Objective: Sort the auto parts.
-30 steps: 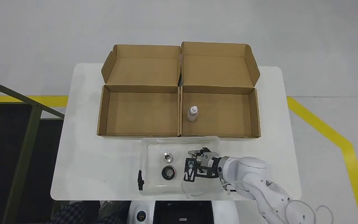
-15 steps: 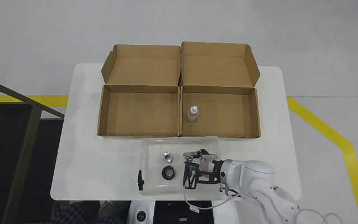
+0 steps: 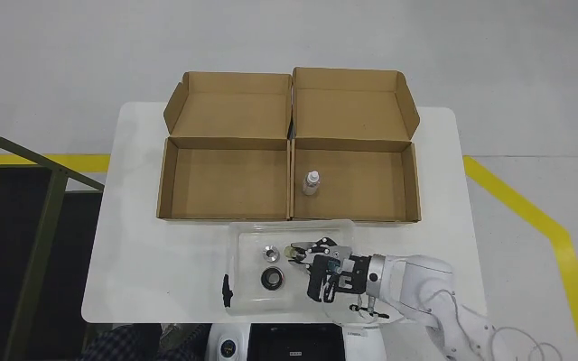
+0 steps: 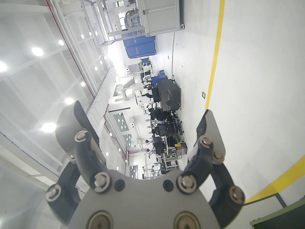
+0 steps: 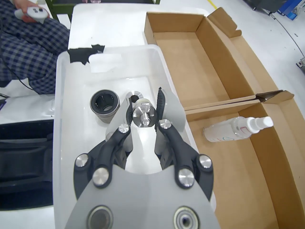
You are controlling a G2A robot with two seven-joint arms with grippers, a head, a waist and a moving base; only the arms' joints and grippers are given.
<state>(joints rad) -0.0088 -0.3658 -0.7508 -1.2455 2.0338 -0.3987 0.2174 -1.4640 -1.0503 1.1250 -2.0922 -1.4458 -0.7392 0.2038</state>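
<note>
Right wrist view, item held: small turned metal fitting [image 5: 144,117], bright steel, stepped body with a thin stud on its near end.

Location: clamped between the pads of the right end effector [image 5: 144,106], over the floor of the clear plastic bin [image 5: 59,110] at the front of the desk [image 3: 135,226]. Whether it hangs clear of the bin floor cannot be told.

Handling, as judged: dense for its size, rigid, not fragile. The polished round surface is probably slippery against the pads and could twist or squirt out if the squeeze sits off-centre. Best hold: across the widest band of the body, not on the stud.

Other stock in the bin:
- Cylindrical sleeve [image 5: 104,104]: dark-lined, upright, bore upward, near the held fitting. Likely heavier; take it across its outer wall.
- Silver piece [image 5: 134,95]: just behind the held fitting and partly hidden by it. Rigid metal.

Receiving containers: two open cardboard boxes side by side beyond the bin, left box [image 3: 224,185] and right box [image 3: 370,185]. The right box contains a spray bottle [image 3: 311,183], close to the wall the boxes share.

Left end effector [image 4: 141,110]: fingers spread wide, nothing between them, turned toward the room, away from the desk.
</note>
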